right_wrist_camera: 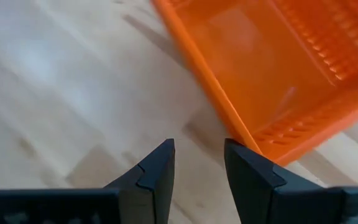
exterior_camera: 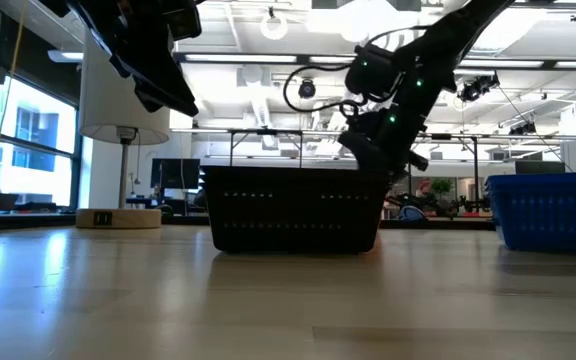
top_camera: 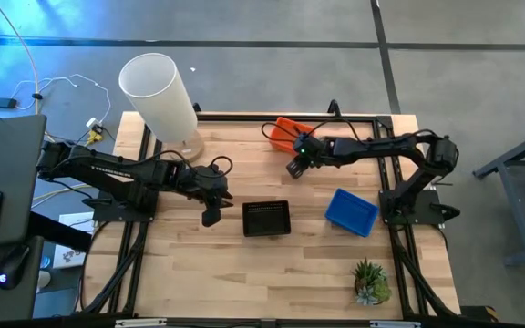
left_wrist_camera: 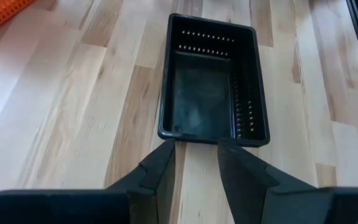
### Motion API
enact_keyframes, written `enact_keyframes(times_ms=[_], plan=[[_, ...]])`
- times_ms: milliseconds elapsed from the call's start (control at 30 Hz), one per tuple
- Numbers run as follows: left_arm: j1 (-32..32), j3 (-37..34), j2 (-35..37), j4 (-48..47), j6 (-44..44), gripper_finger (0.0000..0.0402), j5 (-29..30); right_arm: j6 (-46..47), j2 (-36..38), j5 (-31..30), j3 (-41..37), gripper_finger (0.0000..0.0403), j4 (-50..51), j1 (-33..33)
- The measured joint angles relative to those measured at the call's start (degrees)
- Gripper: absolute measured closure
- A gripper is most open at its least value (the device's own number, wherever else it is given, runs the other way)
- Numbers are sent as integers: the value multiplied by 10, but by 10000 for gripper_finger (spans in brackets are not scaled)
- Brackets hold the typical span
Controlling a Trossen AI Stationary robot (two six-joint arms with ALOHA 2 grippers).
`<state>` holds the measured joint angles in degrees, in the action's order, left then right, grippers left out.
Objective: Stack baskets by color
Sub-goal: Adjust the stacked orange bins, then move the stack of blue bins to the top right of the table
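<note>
Black basket [top_camera: 267, 219] mid-table, short end toward the left gripper [top_camera: 211, 217], long axis running straight away from it; fingers apart, nothing held, hovering just left of the rim. Looks like L arm is nearer for this one. Orange basket [top_camera: 289, 133] far side, w/ right gripper [top_camera: 294, 169] just near of its corner, fingers parted, empty. Blue basket [top_camera: 351, 211] at right, untouched.
</note>
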<state>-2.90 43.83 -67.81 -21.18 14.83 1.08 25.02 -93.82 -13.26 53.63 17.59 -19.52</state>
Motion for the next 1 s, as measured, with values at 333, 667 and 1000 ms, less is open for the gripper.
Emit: enact_keyframes(times_ms=[333,667,1000], plan=[[0,0,0,0,0,294,0,5,0,-51,0,274,14,-27],[0,0,0,-1,0,294,0,-16,5,-52,0,274,23,-29],[0,0,0,-4,0,294,0,5,80,-51,0,274,104,18]])
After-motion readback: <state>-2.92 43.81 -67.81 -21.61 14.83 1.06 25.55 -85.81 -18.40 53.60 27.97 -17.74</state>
